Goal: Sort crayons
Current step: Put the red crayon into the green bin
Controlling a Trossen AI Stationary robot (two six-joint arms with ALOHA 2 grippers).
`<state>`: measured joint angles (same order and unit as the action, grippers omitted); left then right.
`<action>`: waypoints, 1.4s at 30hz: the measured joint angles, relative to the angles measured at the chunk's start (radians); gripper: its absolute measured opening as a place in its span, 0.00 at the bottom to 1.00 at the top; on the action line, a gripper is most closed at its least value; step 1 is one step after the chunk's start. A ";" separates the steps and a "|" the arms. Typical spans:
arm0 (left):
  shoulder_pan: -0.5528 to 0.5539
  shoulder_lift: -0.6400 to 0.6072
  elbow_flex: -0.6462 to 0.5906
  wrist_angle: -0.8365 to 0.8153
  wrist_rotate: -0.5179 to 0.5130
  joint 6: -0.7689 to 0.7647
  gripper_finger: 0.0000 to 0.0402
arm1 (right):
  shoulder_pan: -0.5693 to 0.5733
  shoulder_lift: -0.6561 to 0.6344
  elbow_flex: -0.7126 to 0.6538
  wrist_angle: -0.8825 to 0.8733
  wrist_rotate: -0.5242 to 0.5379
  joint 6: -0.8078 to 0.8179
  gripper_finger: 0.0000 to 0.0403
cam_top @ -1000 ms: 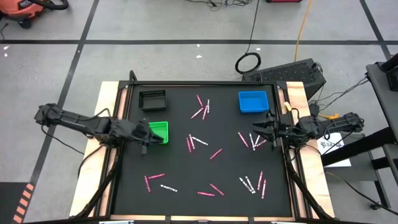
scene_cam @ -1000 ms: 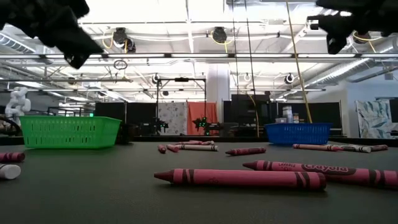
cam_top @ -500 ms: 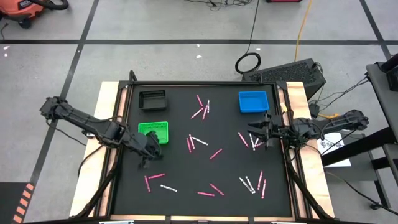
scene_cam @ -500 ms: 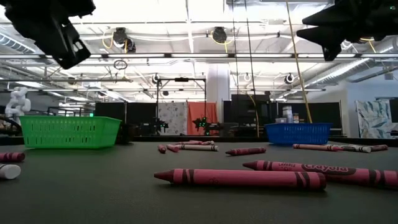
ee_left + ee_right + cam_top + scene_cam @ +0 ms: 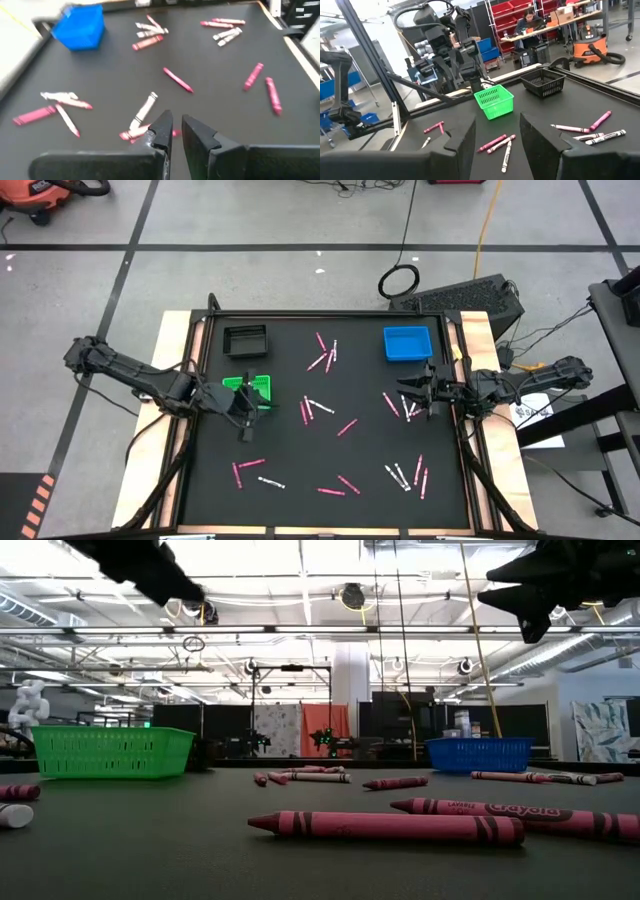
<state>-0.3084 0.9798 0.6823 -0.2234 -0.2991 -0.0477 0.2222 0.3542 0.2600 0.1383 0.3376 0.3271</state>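
While the black table (image 5: 290,510) was strewn with loose crayons (image 5: 320,409), I judged the sort barely under way, both arms between picks. Crayons lay in small clusters across the table: near the far middle, at the centre, by the right edge, and along the near side; none could be seen inside a tray from above.

The blue tray (image 5: 408,343) sat at the far right, the black tray (image 5: 246,339) at the far left, the green tray (image 5: 252,391) just nearer than the black one.

The left gripper (image 5: 243,412) hung at the green tray's near right corner, its fingers (image 5: 161,131) narrowly parted with nothing between them. Beyond them lay a white crayon (image 5: 144,110) and a pink one (image 5: 178,80), both slanting across the table.

The right gripper (image 5: 417,392) hovered over the right-hand cluster (image 5: 404,406), its fingers (image 5: 462,142) spread wide and empty. The crayons under it lay at mixed diagonals, most running roughly from far to near.

My next move, as I judged it, called for choosing one crayon, turning the wrist so the fingers crossed its long axis, and lowering onto its middle. Neighbours touching it could be dragged along.
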 joint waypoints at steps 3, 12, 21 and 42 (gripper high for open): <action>0.000 0.000 0.000 0.055 -0.048 0.112 0.11 | 0.000 0.000 0.000 0.000 -0.001 0.001 0.35; 0.049 0.000 0.000 0.371 -0.282 0.476 0.11 | 0.000 0.000 0.001 0.000 -0.001 0.001 0.35; 0.203 0.012 0.000 0.470 -0.364 0.441 0.11 | 0.000 0.000 0.001 0.000 -0.002 0.001 0.35; 0.249 0.066 0.000 0.468 -0.167 0.129 0.11 | 0.000 0.000 0.001 0.000 -0.002 0.001 0.35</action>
<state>-0.0595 1.0458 0.6823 0.2443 -0.4657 0.0818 0.2222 0.3538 0.2607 0.1383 0.3359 0.3283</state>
